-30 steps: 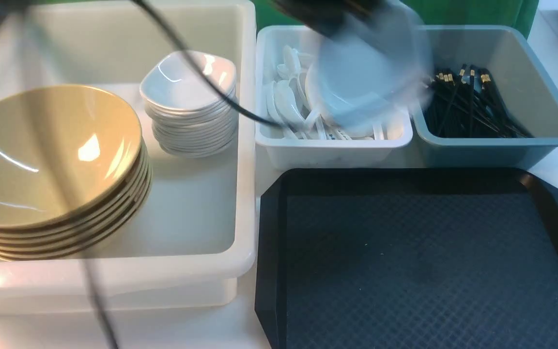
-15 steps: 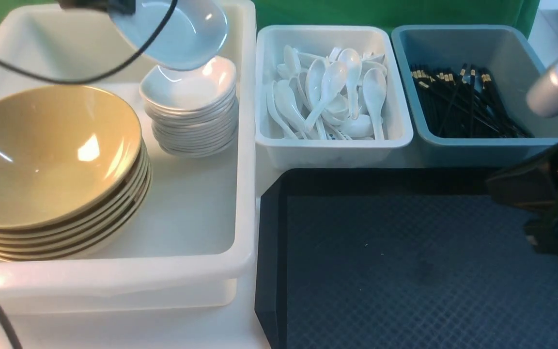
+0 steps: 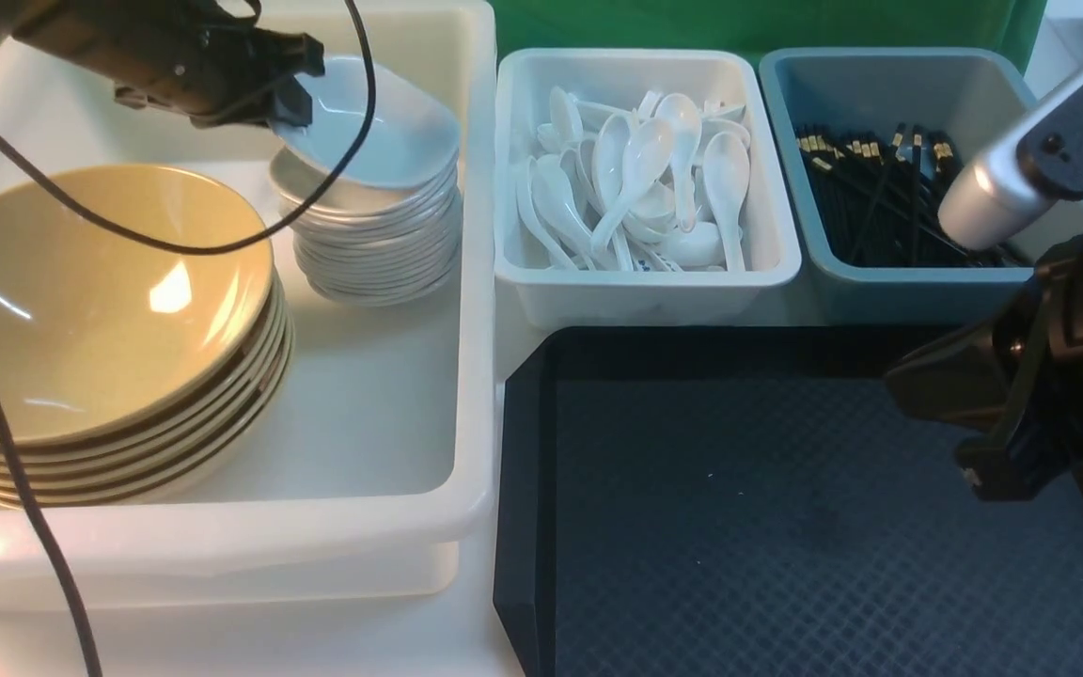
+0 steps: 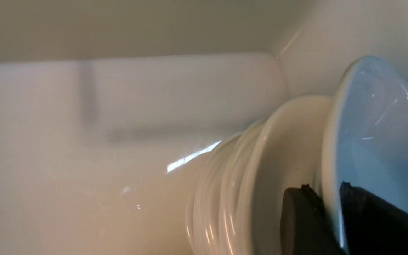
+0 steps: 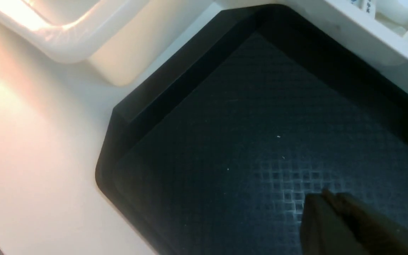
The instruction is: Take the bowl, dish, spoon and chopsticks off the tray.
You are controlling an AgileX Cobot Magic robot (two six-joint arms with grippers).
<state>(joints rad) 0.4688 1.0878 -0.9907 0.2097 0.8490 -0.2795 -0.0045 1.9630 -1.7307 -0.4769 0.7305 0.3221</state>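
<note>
My left gripper (image 3: 302, 86) (image 4: 322, 187) is opening on the rim of a small white dish (image 3: 382, 132) (image 4: 374, 134). One finger sits inside the dish and the other under it. The dish lies tilted on top of the stack of white dishes (image 3: 377, 244) (image 4: 246, 191). Beside that stack stand stacked olive-yellow bowls (image 3: 100, 301). White spoons (image 3: 645, 179) fill the white bin, and black chopsticks (image 3: 889, 197) lie in the grey-blue bin. My right gripper (image 3: 979, 475) (image 5: 326, 194) is shut and empty, high above the black tray (image 3: 739, 527) (image 5: 225, 141), which shows only its diamond texture.
The bowls and dishes sit in a large white bin (image 3: 466, 404) left of the tray. The spoon bin (image 3: 645, 291) and the chopstick bin (image 3: 918, 296) stand behind the tray. A black cable (image 3: 175, 246) hangs across the bowls. White tabletop (image 5: 30, 159) borders the tray.
My left gripper carried the dish from over the spoon bin leftward and lowered it onto the dish stack. My right arm came into view over the tray's right side.
</note>
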